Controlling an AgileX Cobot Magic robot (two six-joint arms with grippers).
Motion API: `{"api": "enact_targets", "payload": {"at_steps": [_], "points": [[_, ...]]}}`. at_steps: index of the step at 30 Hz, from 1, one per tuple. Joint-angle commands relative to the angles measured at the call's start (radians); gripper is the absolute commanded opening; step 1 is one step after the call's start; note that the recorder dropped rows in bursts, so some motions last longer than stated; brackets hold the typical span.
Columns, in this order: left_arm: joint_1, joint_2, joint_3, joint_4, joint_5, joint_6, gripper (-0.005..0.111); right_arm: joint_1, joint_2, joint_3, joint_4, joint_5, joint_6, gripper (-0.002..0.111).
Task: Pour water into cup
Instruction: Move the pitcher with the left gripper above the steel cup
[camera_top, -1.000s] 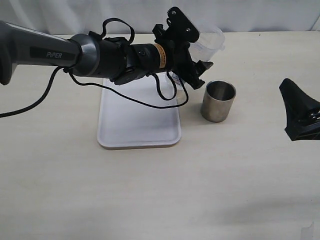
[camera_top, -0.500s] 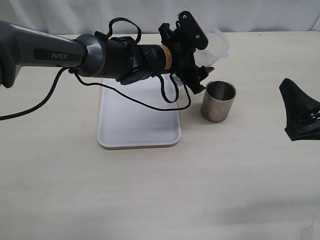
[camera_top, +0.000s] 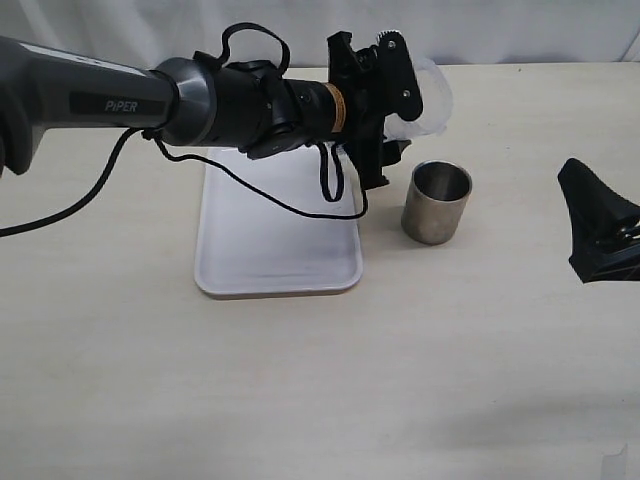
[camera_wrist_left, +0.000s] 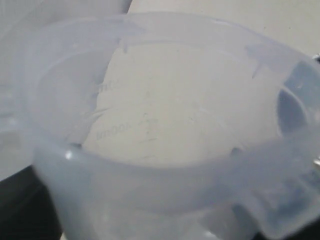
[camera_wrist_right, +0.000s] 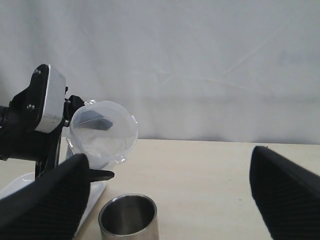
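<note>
Though half-hidden by gripping left jaws, tilted jug (camera_top: 430, 92) near cup (camera_top: 437, 205); right jaws parted.

The word "PiPER" is printed in pale letters on the grey tubular left robot arm (camera_top: 100, 95), as seen in the exterior view. Faint raised graduation marks and figures are moulded into the wall of the translucent plastic measuring jug (camera_wrist_left: 150, 125) in the left wrist view, but they are too blurred to be read. No other writing can be made out.
</note>
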Motion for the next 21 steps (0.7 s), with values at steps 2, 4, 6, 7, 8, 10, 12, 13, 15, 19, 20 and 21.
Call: {"api": "enact_targets", "payload": {"at_steps": [2, 4, 6, 7, 8, 10, 12, 13, 15, 19, 20, 21], "points": [[-0.004, -0.01, -0.012, 0.101, -0.026, 0.019, 0.0, -0.003, 0.003, 0.002, -0.01, 0.008, 0.002, 0.081], [-0.004, -0.01, -0.012, 0.11, -0.026, 0.019, 0.0, -0.003, 0.003, 0.002, -0.01, 0.008, 0.002, 0.081], [-0.004, -0.01, -0.008, 0.119, -0.031, 0.02, 0.0, -0.003, 0.003, 0.002, -0.01, 0.008, 0.002, 0.081], [-0.004, -0.01, -0.008, 0.118, -0.028, 0.02, 0.0, -0.003, 0.003, 0.002, -0.01, 0.008, 0.002, 0.081], [-0.004, -0.01, -0.008, 0.12, -0.026, 0.02, 0.0, -0.003, 0.003, 0.002, -0.01, 0.008, 0.002, 0.081], [-0.004, -0.01, -0.008, 0.12, -0.026, 0.02, 0.0, -0.003, 0.003, 0.002, -0.01, 0.008, 0.002, 0.081], [-0.004, -0.01, -0.008, 0.124, -0.026, 0.02, 0.0, -0.003, 0.003, 0.002, -0.01, 0.008, 0.002, 0.081], [-0.004, -0.01, -0.008, 0.138, -0.026, 0.02, 0.0, -0.003, 0.003, 0.002, -0.01, 0.008, 0.002, 0.081], [-0.004, -0.01, -0.007, 0.162, -0.029, 0.02, 0.0, -0.003, 0.003, 0.002, -0.01, 0.008, 0.002, 0.081], [-0.004, -0.01, -0.007, 0.171, -0.029, 0.02, 0.0, -0.003, 0.003, 0.002, -0.01, 0.008, 0.002, 0.081], [-0.004, -0.01, -0.007, 0.171, -0.029, 0.02, 0.0, -0.003, 0.003, 0.002, -0.01, 0.008, 0.002, 0.081], [-0.004, -0.01, -0.007, 0.171, -0.029, 0.02, 0.0, -0.003, 0.003, 0.002, -0.01, 0.008, 0.002, 0.081]]}}
